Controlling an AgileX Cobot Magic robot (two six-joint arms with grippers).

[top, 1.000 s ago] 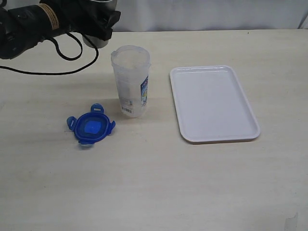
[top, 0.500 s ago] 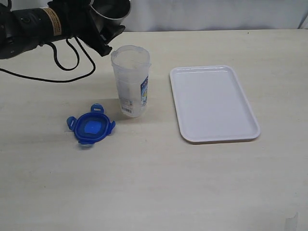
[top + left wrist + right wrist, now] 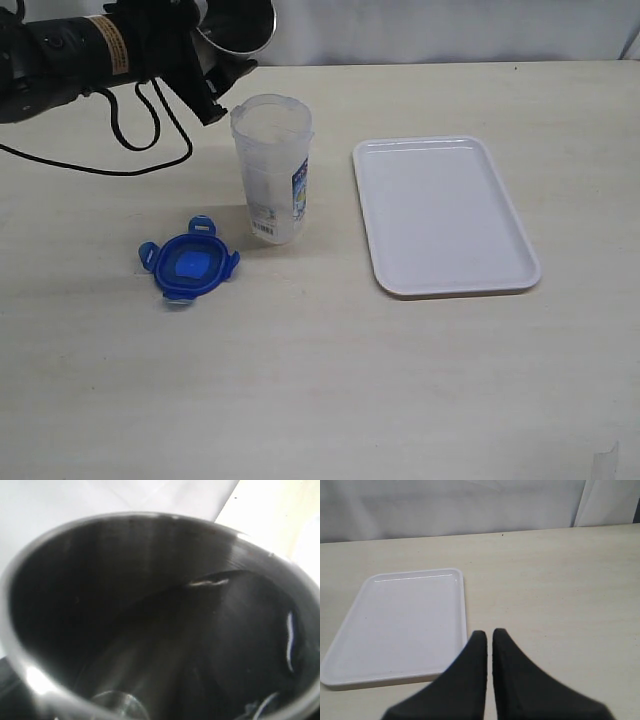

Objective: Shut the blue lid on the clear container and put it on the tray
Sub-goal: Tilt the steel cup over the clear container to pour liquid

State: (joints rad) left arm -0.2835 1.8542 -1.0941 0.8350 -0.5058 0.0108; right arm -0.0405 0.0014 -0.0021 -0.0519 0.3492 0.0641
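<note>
Tilted since before, one metal cup (image 3: 240, 22) sits gripped in the left pincer (image 3: 212, 72), near the one clear container (image 3: 272, 170). One blue lid (image 3: 188, 265) and one tray (image 3: 445, 215) lie on the tabletop (image 3: 320, 380); the right pincer (image 3: 488, 640) is pressed closed.

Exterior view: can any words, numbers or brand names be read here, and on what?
On the clear container: blue-white label and barcode, too small to read.
On the left arm: tan band, marks too blurred to read.
On the blue lid: no legible writing.
Nothing can be quoted.
</note>
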